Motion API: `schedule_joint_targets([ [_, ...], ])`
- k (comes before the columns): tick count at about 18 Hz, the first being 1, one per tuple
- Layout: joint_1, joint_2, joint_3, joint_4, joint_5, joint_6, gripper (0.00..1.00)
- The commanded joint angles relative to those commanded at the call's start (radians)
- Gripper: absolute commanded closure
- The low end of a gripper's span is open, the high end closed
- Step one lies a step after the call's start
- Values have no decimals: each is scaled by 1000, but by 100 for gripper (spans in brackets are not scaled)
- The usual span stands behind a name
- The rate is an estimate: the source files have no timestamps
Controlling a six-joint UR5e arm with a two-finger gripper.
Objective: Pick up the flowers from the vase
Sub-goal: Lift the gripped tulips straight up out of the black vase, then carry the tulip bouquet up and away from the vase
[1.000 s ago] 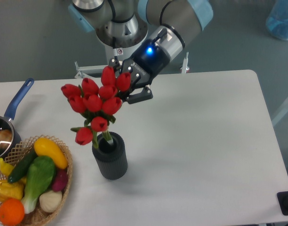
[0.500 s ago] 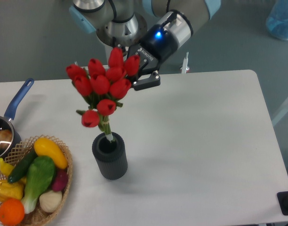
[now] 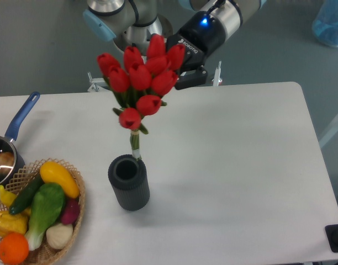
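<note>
The flowers (image 3: 142,77), a bunch of red tulip buds with green leaves and tied stems, hang in the air above the table. Their stem end is just above and behind the mouth of the vase (image 3: 128,182), a dark grey ribbed cylinder standing upright on the white table. My gripper (image 3: 177,69) is behind the buds at the upper right and is shut on the bunch; its fingertips are mostly hidden by the blooms. The vase mouth looks empty.
A wicker basket (image 3: 75,212) of colourful vegetables sits at the front left. A blue-handled saucepan (image 3: 11,138) is at the left edge. The robot base (image 3: 130,27) stands behind the table. A blue bottle (image 3: 330,22) is at the top right.
The gripper has risen and moved right with the flowers. The stems have lifted out of the vase, which has stayed in place.
</note>
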Motion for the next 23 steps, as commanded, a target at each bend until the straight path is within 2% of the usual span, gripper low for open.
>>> schedule_joint_targets([
  [3, 55, -5, 14, 5, 3, 9, 75],
  [8, 94, -28, 26, 6, 11, 25, 75],
  [12, 92, -51, 28, 6, 14, 48, 75],
  [23, 88, -52, 28, 6, 14, 54, 75],
])
